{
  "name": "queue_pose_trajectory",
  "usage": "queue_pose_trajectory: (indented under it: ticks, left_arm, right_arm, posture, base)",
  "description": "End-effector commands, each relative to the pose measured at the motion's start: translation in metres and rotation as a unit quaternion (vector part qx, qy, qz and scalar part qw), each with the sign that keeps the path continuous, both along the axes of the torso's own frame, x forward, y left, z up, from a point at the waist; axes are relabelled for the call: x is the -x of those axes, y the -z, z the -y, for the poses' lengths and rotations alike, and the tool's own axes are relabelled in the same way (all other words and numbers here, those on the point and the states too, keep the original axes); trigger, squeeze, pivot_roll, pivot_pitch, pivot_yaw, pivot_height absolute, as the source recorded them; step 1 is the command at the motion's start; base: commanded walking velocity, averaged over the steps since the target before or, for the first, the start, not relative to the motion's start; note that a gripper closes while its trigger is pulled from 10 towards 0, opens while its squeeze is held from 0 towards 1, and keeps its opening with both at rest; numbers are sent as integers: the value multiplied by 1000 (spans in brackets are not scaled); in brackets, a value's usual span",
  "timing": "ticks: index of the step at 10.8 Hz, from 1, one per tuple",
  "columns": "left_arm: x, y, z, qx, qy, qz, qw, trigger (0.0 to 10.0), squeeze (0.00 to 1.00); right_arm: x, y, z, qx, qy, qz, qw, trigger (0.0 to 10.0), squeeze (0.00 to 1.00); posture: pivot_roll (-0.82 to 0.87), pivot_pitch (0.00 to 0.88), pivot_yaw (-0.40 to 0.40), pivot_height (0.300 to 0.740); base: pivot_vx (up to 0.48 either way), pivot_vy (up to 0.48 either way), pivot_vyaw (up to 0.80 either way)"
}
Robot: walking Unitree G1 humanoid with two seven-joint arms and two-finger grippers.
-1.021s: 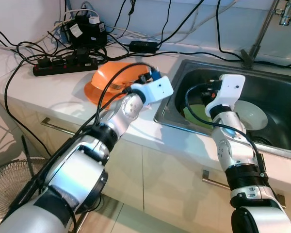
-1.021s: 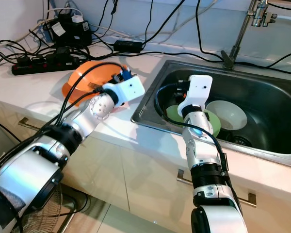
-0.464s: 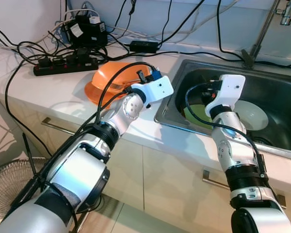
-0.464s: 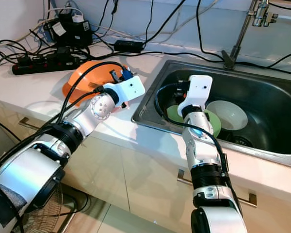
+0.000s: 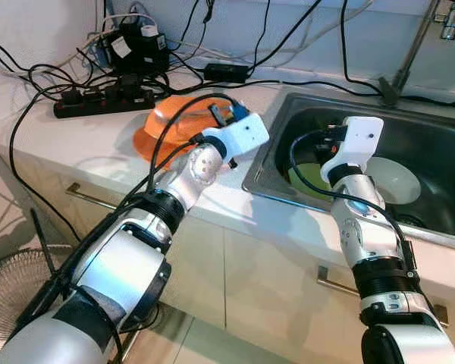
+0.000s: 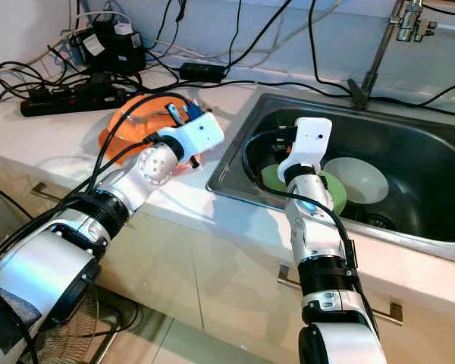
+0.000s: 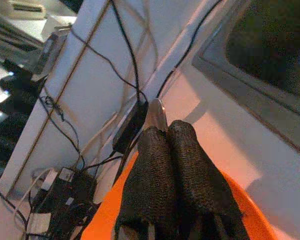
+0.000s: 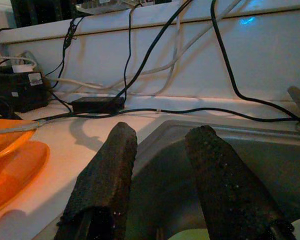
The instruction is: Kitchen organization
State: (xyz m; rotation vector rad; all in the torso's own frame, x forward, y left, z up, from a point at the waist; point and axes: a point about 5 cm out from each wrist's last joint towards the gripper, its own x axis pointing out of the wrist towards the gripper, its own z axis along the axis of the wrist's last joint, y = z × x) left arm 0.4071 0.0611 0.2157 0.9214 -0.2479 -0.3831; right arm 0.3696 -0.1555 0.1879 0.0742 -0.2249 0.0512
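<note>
Left claw (image 7: 162, 137) clenching a thin metal utensil (image 7: 155, 114) over the orange bowl (image 5: 174, 121) on the surface (image 5: 76, 144). Right claw (image 8: 162, 185) hanging released over the sink (image 5: 432, 144), above green plate (image 6: 335, 189) and white bowl (image 6: 360, 178).

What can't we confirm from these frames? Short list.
- Green plate in the steel sink: mostly hidden behind the right arm in the eye views.
- Thin silver piece pinched in the left tool: the shut black fingers cover the rest in the left wrist view, so what it is stays unclear.
- Faucet: cut off by the top edge.
- Orange plastic dishes: how many are stacked is hidden by the left arm.
</note>
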Motion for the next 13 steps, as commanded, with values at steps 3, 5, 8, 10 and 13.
queue_pose_trajectory:
  ticks: [3,5,8,10,13]
  left_arm:
    - [-3,-30,1,59,2,44,997,10000,0]
    - [0,-45,7,132,27,48,990,10000,0]
    - [8,-54,21,266,88,-15,960,10000,0]
    - [14,-69,22,326,116,-11,938,10000,0]
    - [42,-116,22,383,228,79,892,10000,0]
  right_arm:
    - [0,2,2,4,2,-10,1000,10000,0]
    - [-1,1,1,7,-1,-10,1000,10000,0]
    - [-2,0,0,15,-5,-11,1000,10000,0]
    - [-3,1,-1,16,-7,-12,1000,10000,0]
    - [-4,-3,-5,15,-11,-7,1000,10000,0]
  posture:
    - [124,16,40,740]
    - [126,17,35,740]
    - [132,18,30,740]
    - [136,15,26,740]
    - [140,6,25,740]
  base:
    - [0,0,0]
    - [0,0,0]
    - [0,0,0]
    - [0,0,0]
    - [0,0,0]
